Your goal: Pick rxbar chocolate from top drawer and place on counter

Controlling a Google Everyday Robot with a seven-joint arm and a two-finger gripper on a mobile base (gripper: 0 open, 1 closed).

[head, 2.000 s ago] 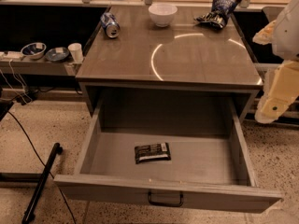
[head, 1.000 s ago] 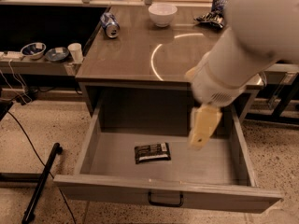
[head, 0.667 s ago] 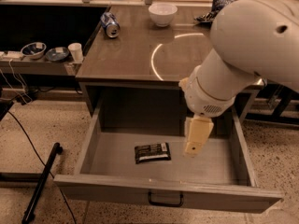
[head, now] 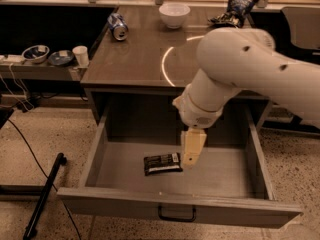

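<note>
Cream pincer [head: 191, 159] has descended into the open grey top drawer [head: 96, 151] under the glossy grey-brown tabletop's [head: 135, 54] front edge, just beside the black-wrapped rxbar chocolate [head: 162, 163]. Its spread cannot be told; the grasp seems imminent.

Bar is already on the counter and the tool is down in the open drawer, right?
No. The bar lies on the drawer floor, not on the counter. The camera view shows it. The tool is indeed down in the open drawer, by the bar's end.

You've a can [head: 118, 26], bowl [head: 174, 14] and chip bag [head: 236, 8] up back; dishes [head: 35, 53] and cup [head: 80, 55] on the left shelf [head: 45, 71]; gripper [head: 190, 158] low in the drawer [head: 95, 154].
</note>
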